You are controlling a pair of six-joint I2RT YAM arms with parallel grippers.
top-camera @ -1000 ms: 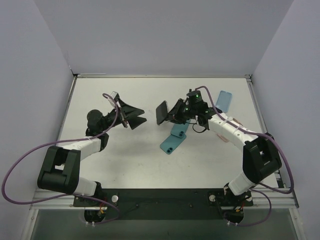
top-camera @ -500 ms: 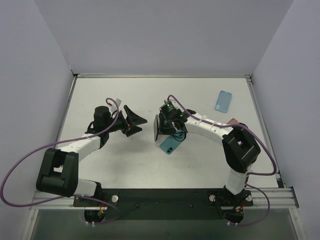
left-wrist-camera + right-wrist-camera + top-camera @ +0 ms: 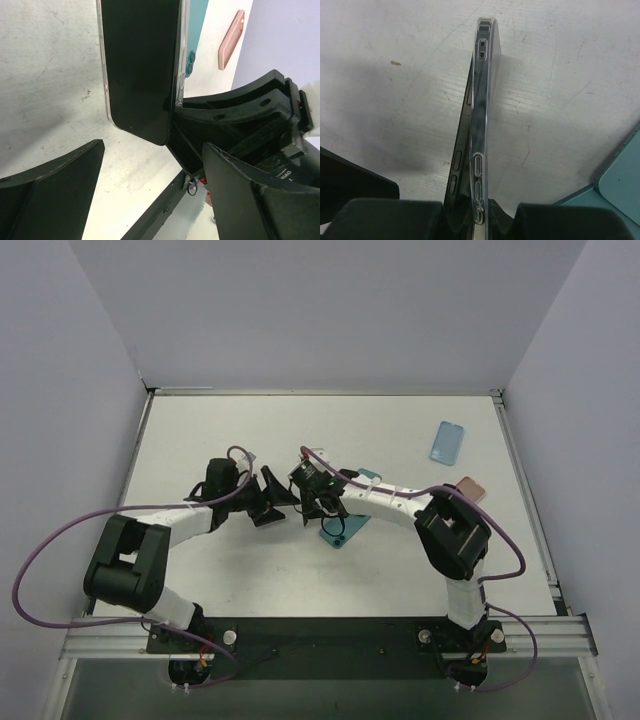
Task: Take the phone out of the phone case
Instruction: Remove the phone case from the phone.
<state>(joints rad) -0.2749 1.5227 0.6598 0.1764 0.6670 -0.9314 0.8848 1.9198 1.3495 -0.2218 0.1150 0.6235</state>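
A black phone (image 3: 140, 65) in a clear case (image 3: 483, 100) stands on edge in my right gripper (image 3: 479, 220), which is shut on its lower end. In the right wrist view the phone's black edge (image 3: 461, 150) has split away from the clear case on the left. My left gripper (image 3: 155, 192) is open, with its fingers (image 3: 50, 200) just short of the phone's rounded corner and nothing between them. In the top view my left gripper (image 3: 278, 498) and my right gripper (image 3: 308, 500) meet at the table's middle, and the phone is mostly hidden between them.
A teal case (image 3: 340, 530) lies on the table just right of the grippers and also shows in the left wrist view (image 3: 196, 25). A light blue phone (image 3: 447, 442) lies at the back right. A pink case (image 3: 470, 488) lies beside the right arm.
My right gripper has carried the phone left to the table's middle. My left gripper has come down and turned to meet it, still open.
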